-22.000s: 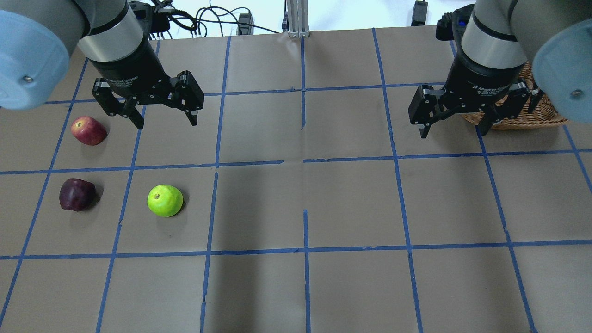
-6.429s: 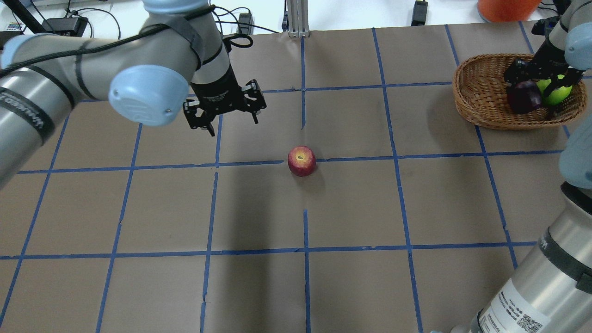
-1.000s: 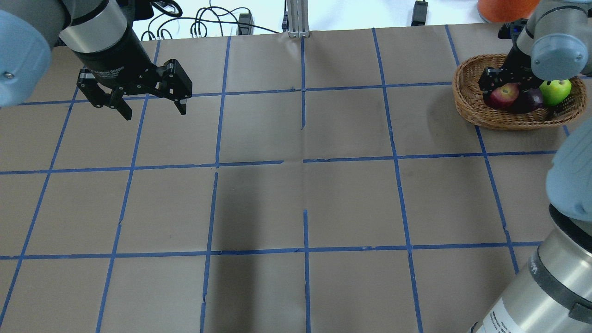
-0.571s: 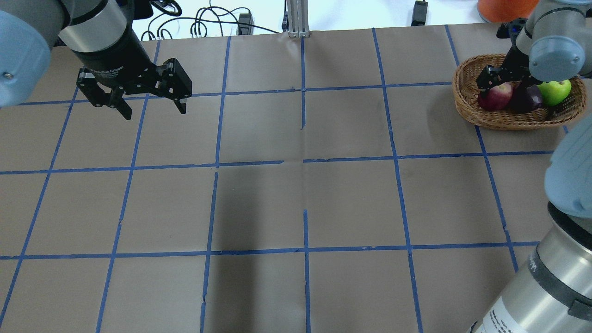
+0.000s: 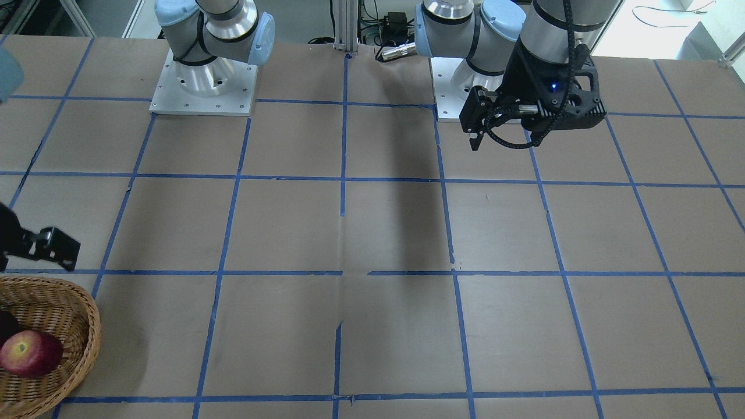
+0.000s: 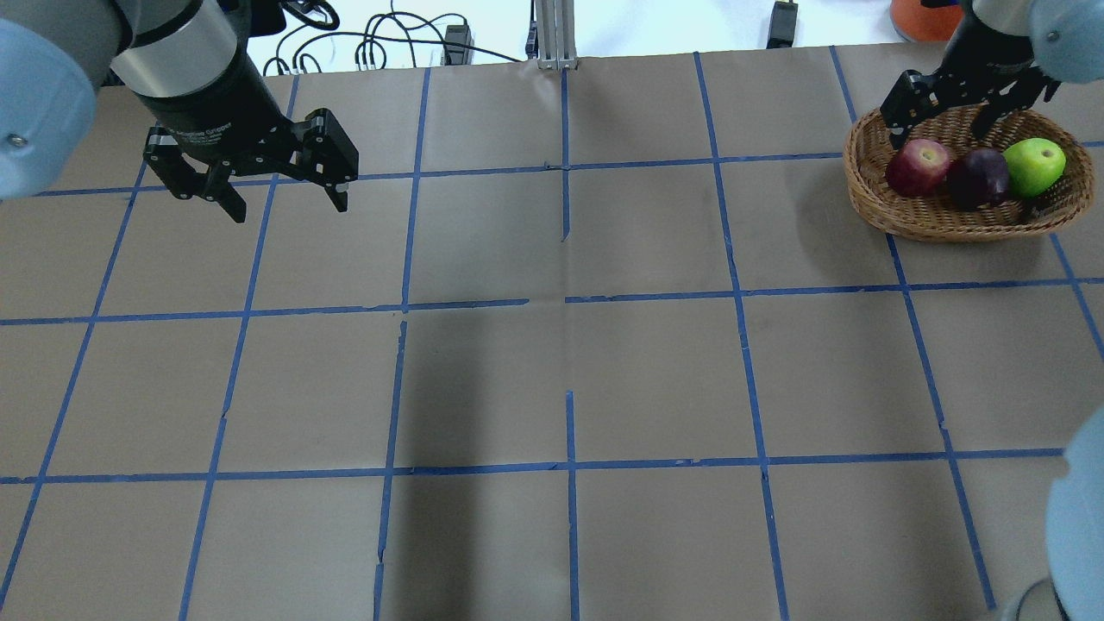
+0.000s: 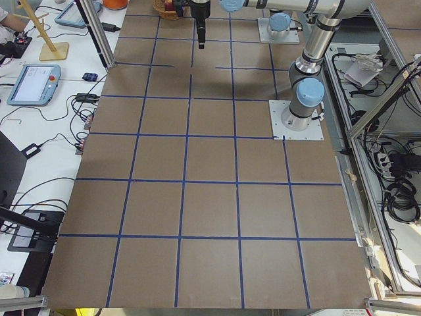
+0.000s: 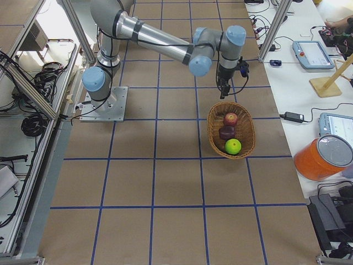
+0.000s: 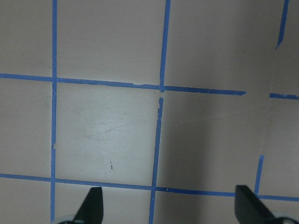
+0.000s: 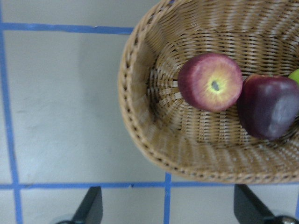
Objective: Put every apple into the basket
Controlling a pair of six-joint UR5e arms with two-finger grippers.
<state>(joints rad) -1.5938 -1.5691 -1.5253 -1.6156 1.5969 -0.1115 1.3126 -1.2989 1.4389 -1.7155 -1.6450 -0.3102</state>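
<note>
The wicker basket (image 6: 940,226) stands at the table's far right. In it lie the lighter red apple (image 6: 919,166), the maroon apple (image 6: 976,178) and the lime-green apple (image 6: 1034,166), side by side. My right gripper (image 6: 938,131) is open and empty, above the basket's far left rim, clear of the apples. The right wrist view shows the basket (image 10: 140,116), the lighter red apple (image 10: 210,81) and the maroon apple (image 10: 268,106) below the open gripper (image 10: 170,205). My left gripper (image 6: 285,197) is open and empty above bare table at the far left.
Brown paper with a blue tape grid (image 6: 569,302) covers the table. An orange container (image 6: 927,17) stands just beyond the basket. Cables and power bricks (image 6: 388,43) lie past the far edge. Both arm bases (image 5: 204,81) stand at the robot's side.
My right gripper has let go of the lighter red apple and lifted away from the basket toward its far rim. The apple now rests in the basket. The left arm has not moved.
</note>
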